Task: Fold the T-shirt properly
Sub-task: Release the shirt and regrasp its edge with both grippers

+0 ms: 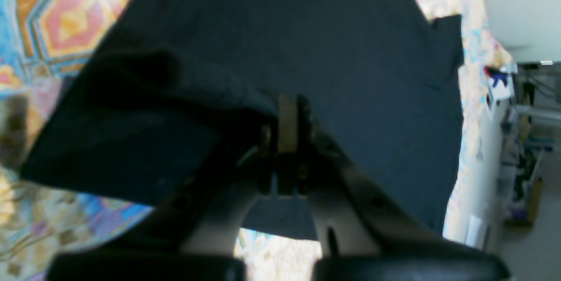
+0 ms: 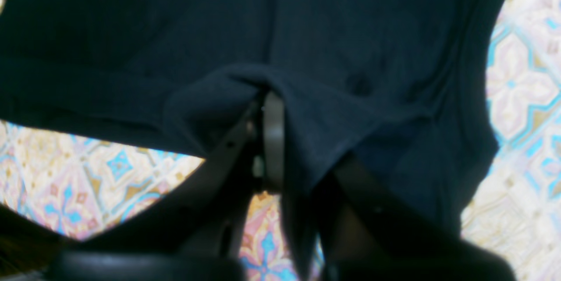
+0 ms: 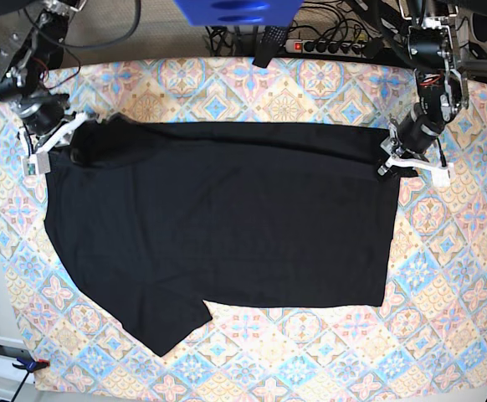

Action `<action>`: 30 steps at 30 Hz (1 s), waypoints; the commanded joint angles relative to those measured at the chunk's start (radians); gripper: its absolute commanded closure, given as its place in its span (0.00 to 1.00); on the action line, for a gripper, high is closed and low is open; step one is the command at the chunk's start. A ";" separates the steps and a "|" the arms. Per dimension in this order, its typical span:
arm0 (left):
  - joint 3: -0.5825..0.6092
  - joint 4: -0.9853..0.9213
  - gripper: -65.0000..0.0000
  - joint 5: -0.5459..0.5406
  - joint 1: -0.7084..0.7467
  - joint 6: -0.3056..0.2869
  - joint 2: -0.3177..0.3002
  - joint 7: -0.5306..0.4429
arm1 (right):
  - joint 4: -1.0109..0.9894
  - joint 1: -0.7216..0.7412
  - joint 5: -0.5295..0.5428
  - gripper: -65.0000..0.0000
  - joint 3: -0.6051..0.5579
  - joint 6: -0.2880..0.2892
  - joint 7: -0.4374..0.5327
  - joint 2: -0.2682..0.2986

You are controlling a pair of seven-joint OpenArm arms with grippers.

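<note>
T-shirt (image 3: 252,222) lies spread across the patterned cloth (image 3: 469,335), its near edge drawn up into a taut, raised fold between my two claws. My left claw (image 1: 287,119) is pinched closed on the dark fabric at one end, and my right claw (image 2: 274,110) is closed on it at the other, with a flap draped over the fingers. One sleeve sticks out at the far side.
</note>
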 commanded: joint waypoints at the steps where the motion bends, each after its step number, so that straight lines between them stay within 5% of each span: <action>1: -0.003 -0.010 1.00 -0.012 -0.026 -0.010 -0.008 -0.013 | 0.001 0.041 0.030 1.00 0.001 0.002 0.034 0.014; 16: 0.036 -0.178 0.99 0.055 -0.179 -0.010 -0.010 -0.020 | -0.304 0.297 0.030 0.99 -0.129 0.002 0.042 0.019; 24: 0.039 -0.175 0.63 0.063 -0.172 -0.009 -0.010 -0.013 | -0.314 0.305 0.028 0.78 -0.122 0.002 0.036 0.043; 30: -0.013 -0.105 0.61 -0.083 -0.046 -0.009 -0.043 -0.011 | -0.194 0.185 0.028 0.72 -0.099 0.002 0.042 0.066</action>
